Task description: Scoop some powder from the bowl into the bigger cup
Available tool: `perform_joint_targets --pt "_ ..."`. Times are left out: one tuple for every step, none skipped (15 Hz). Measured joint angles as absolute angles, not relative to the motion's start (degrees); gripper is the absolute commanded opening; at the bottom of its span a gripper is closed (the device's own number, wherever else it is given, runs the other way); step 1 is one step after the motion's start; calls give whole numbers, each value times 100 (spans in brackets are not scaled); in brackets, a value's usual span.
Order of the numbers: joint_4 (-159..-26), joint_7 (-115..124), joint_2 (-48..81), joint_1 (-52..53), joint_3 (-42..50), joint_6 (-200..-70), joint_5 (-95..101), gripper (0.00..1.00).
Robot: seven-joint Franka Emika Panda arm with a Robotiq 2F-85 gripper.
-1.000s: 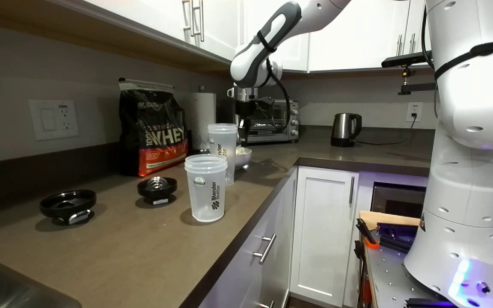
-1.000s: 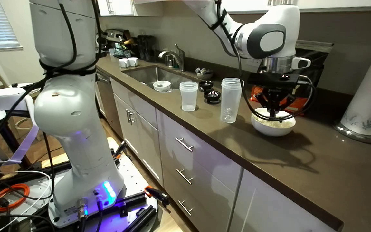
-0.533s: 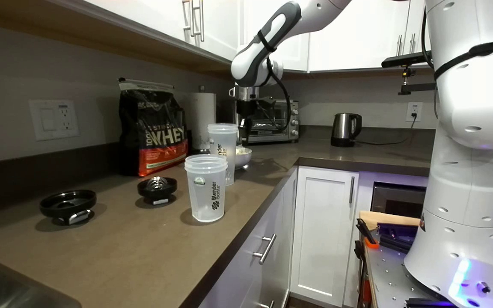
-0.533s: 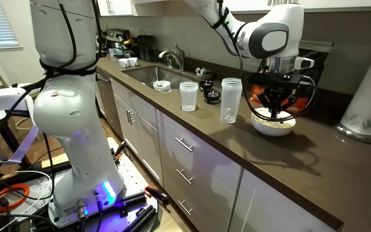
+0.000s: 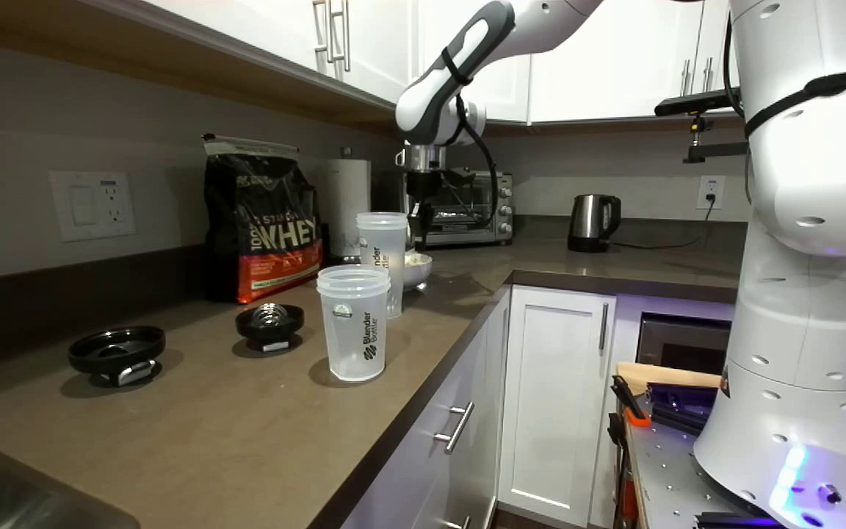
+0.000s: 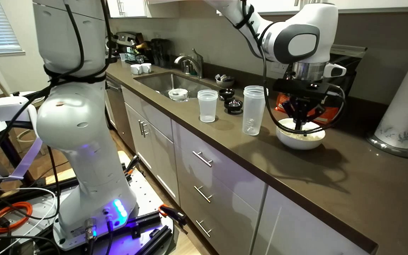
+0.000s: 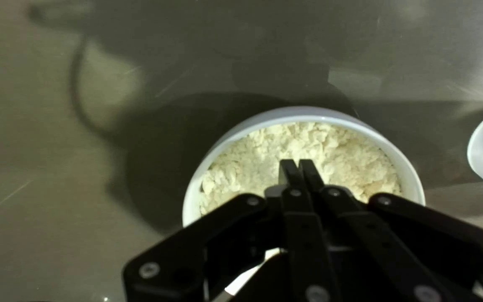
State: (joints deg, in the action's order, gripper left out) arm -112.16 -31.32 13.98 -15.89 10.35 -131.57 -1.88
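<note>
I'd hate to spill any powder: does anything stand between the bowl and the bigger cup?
Nothing visible stands between the bowl and the bigger cup; the smaller cup is beyond it. The cable overlaps the bigger cup's rim in an exterior view; whether it hangs in the path is unclear.

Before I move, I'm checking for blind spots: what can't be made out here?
Powder under the gripper: wrist view, hidden by the gripper; contact unclear.
Part of the bowl: in an exterior view, behind the bigger cup.
The bigger cup: cut off by the wrist view's right edge; base partly behind the shorter cup in an exterior view.
Much of the black bag: in an exterior view, behind the arm.
</note>
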Motion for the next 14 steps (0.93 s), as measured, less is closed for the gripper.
perform_joint_targets --pt "-11194 -3132 1398 -1596 1035 -13114 -224 1" --pt "-11169 -3132 1398 -1608 1034 -13066 -254 1" --pt "-11140 -3132 1398 -1624 1033 -13029 -270 1" --pt "-11111 -3132 1398 -1640 1033 -13008 -272 1" --pt "-11085 -3132 1398 -1654 1034 -12996 -272 1" --pt "-11056 -3132 1398 -1666 1035 -12986 -272 1" --pt "-11030 -3132 1398 -1680 1035 -12979 -272 1" --pt "-11009 -3132 1398 -1696 1035 -12977 -272 1" --pt "-10990 -3132 1398 -1712 1036 -12976 -272 1" --pt "-10973 -3132 1398 -1725 1040 -12975 -272 1" --pt "-10960 -3132 1398 -1735 1044 -12974 -272 1" --pt "-10951 -3132 1398 -1749 1044 -12973 -275 1" --pt "-10946 -3132 1398 -1764 1044 -12964 -286 1" --pt "-10944 -3132 1398 -1779 1044 -12946 -301 1"
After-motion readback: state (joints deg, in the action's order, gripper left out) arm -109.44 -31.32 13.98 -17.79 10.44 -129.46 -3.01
